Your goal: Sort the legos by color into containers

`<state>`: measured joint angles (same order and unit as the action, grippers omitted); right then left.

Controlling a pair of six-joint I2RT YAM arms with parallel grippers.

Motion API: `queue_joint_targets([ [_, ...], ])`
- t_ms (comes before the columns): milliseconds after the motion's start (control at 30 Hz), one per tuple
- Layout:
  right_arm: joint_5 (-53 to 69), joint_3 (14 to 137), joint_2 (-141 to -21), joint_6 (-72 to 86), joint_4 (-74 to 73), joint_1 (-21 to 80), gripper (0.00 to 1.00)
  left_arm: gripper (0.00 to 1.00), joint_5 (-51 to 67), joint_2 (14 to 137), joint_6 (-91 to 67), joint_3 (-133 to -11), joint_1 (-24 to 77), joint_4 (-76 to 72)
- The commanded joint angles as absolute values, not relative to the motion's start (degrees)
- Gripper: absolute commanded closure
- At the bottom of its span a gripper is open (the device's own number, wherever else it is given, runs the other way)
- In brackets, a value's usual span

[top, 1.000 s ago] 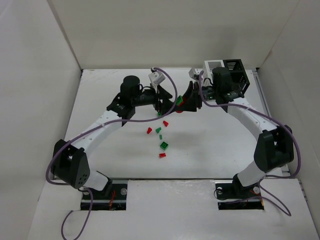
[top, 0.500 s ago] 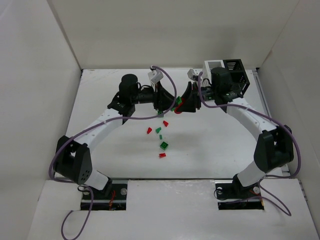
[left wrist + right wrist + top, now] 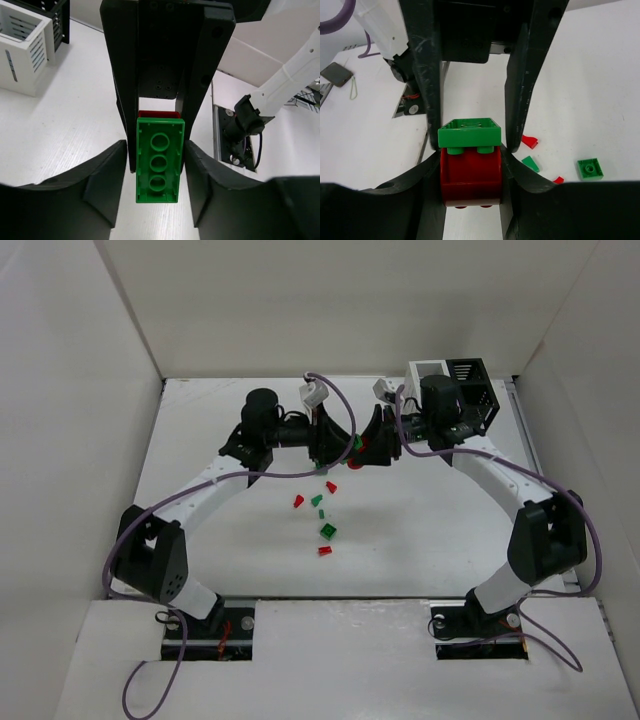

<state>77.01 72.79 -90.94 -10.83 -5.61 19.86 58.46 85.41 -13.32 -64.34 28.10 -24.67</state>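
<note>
legos (image 3: 328, 531) loose on table (image 3: 420, 520) at centre of top view. green brick (image 3: 157, 170) joined to red brick (image 3: 470, 182), upper centre. left gripper (image 3: 156, 155) pinching green brick; right gripper (image 3: 470, 160) pinching red brick.

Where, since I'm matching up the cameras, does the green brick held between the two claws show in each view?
Top external: green brick just above centre.
Left wrist: green brick centre, long side upright.
Right wrist: green brick centre, directly above the red one.
Shared landmark: red brick joined to it.
</note>
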Motion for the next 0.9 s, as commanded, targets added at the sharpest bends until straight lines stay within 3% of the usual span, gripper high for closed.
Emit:
queue_joint_targets([
  [0,79.72,75.76,-89.65,-12.57,-4.48,20.30,1.00,0.58,60.64,85.86,-13.45,-65.39,28.04,-27.69],
  [200,79.72,75.23,-89.65,-12.57,-4.48,19.78,1.00,0.84,61.17,85.87,-15.37,-65.39,27.52,-28.92],
  [333,79.72,74.71,-89.65,-12.57,-5.01,19.07,1.00,0.96,61.17,85.25,-16.52,-64.86,26.19,-30.32],
  [633,76.12,72.77,-87.98,-12.57,-7.65,12.05,1.00,1.00,59.51,81.13,-20.65,-60.38,18.03,-33.57],
  [767,64.55,76.45,-87.98,-13.18,-15.36,8.09,1.00,1.00,54.77,79.89,-20.13,-59.68,16.79,-29.56],
  [867,46.45,81.81,-89.46,-11.53,-22.40,6.07,1.00,1.00,45.63,79.89,-18.99,-61.78,16.79,-22.79],
])
